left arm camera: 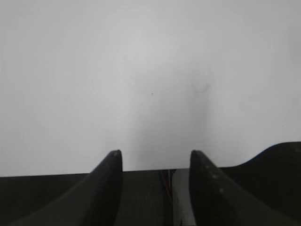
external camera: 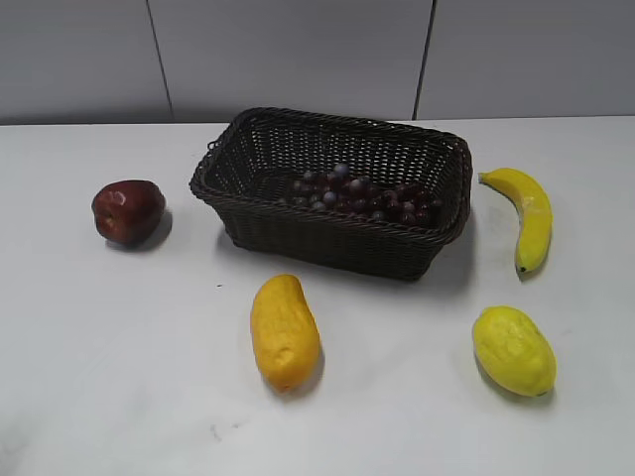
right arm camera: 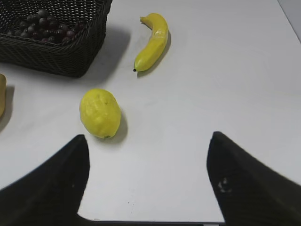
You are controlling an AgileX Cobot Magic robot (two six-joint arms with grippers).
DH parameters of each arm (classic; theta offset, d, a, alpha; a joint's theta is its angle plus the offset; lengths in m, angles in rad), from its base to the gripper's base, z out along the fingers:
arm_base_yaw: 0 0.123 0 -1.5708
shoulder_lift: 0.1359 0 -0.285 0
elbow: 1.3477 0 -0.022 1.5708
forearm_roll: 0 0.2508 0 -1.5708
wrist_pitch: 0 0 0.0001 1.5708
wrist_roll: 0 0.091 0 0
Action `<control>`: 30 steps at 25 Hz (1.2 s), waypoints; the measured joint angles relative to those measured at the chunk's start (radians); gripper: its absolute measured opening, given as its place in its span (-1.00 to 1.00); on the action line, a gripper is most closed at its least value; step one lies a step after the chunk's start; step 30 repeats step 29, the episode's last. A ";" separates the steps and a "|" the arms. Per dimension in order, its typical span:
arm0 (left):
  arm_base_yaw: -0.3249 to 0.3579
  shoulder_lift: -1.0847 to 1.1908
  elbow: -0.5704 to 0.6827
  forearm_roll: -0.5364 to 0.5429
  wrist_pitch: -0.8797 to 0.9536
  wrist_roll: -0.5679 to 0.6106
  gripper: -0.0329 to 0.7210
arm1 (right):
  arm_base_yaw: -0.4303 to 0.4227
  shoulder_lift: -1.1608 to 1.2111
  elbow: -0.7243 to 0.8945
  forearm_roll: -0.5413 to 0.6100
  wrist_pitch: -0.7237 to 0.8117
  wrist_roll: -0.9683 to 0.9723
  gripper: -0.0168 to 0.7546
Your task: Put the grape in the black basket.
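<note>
The grape (external camera: 362,195), a long bunch of small dark purple-red grapes, lies inside the black basket (external camera: 248,164), a dark woven wicker basket at the table's middle back. Both also show at the top left of the right wrist view: the grape (right arm camera: 44,26) and the black basket (right arm camera: 56,59). Neither gripper shows in the exterior view. My left gripper (left arm camera: 156,155) is open and empty over bare white table. My right gripper (right arm camera: 148,141) is open and empty near the table's front edge, well away from the basket.
A dark red apple (external camera: 127,210) sits left of the basket. An orange mango (external camera: 285,331) lies in front of it. A yellow banana (external camera: 529,215) lies at its right, and a yellow lemon-like fruit (external camera: 513,349) is at the front right.
</note>
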 joint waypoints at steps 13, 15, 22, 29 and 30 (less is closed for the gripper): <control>0.000 -0.486 0.007 -0.001 0.006 0.000 0.22 | 0.000 0.000 0.000 0.000 0.000 0.000 0.57; 0.000 -0.542 0.008 -0.001 0.006 0.000 0.22 | 0.000 0.000 0.000 0.000 0.000 0.000 0.57; 0.000 -0.696 0.013 -0.001 0.008 0.000 0.22 | 0.000 0.000 0.000 0.000 0.000 0.000 0.57; 0.000 -0.752 0.013 -0.003 0.015 0.000 0.22 | 0.000 0.000 0.000 -0.001 0.000 0.000 0.57; 0.000 -0.752 0.013 -0.003 0.015 0.000 0.22 | 0.000 0.000 0.000 -0.001 0.000 0.000 0.57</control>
